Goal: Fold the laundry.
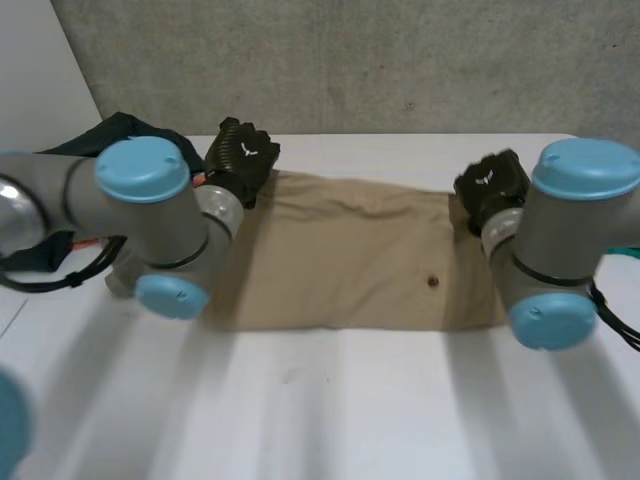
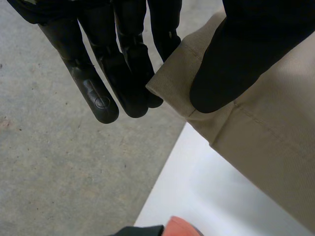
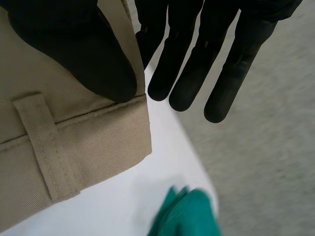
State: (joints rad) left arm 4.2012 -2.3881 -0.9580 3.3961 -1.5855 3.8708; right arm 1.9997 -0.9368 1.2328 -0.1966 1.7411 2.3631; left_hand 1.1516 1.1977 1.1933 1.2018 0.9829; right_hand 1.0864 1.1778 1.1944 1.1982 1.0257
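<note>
Khaki twill garment (image 1: 350,260) is held up by its far corners over the white worktop (image 1: 330,400), long edge towards you. Left hand (image 1: 240,160) pinches the far hem corner, thumb on top, straight fingers behind. Right hand (image 1: 490,185) pinches the far waistband corner beside the belt loop (image 3: 47,147) the same way. Hold both corners level, keep the cloth taut between them, and lay the far edge squarely on the near one.

Left hand (image 1: 240,158), mine: thumb on top and straight fingers (image 2: 96,93) beneath, pinching the far left corner of the khaki trousers (image 1: 350,250). Right hand (image 1: 490,185), mine: same pinch at the far right waistband corner. Both arms stretched forward.
</note>
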